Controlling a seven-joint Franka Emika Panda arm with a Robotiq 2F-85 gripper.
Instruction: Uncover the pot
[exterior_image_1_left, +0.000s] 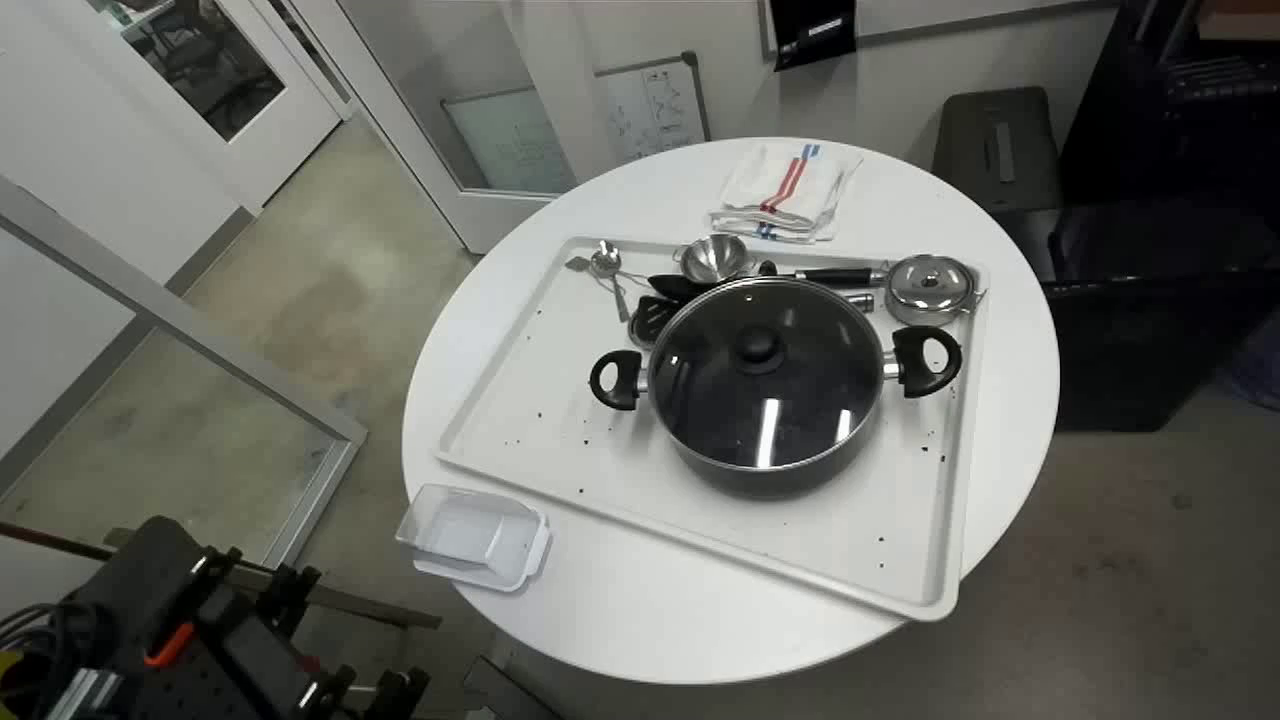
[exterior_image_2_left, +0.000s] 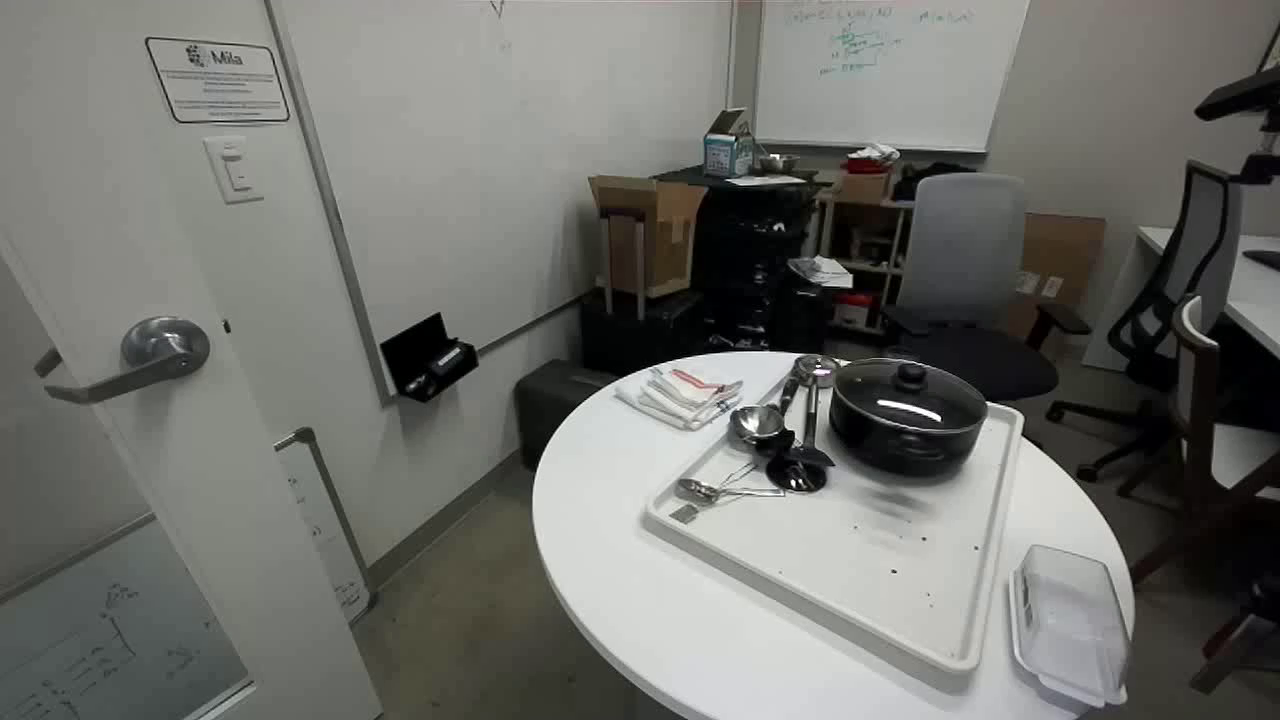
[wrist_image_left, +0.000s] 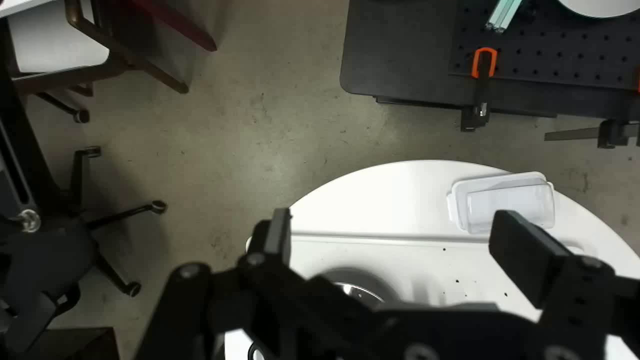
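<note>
The black pot (exterior_image_1_left: 765, 482) stands on the white tray (exterior_image_1_left: 520, 440) with a side handle on each side. It also shows in an exterior view (exterior_image_2_left: 900, 442). A dark glass lid (exterior_image_1_left: 800, 400) with a black knob (exterior_image_1_left: 758, 346) covers the pot; the lid (exterior_image_2_left: 880, 400) is seated flat in both exterior views. In the wrist view a small arc of the lid (wrist_image_left: 364, 294) shows behind the gripper's body; most of the pot is hidden there. My gripper (wrist_image_left: 392, 237) is open with nothing between its fingers, above the table and apart from the pot. It is out of both exterior views.
A clear plastic container (exterior_image_1_left: 480, 535) sits at the table edge. A metal strainer (exterior_image_1_left: 715, 258), spoons, black utensils and a small silver lidded pan (exterior_image_1_left: 930, 285) lie close behind the pot. A folded towel (exterior_image_1_left: 785, 190) lies beyond. A black bench (wrist_image_left: 400, 60) stands across the floor.
</note>
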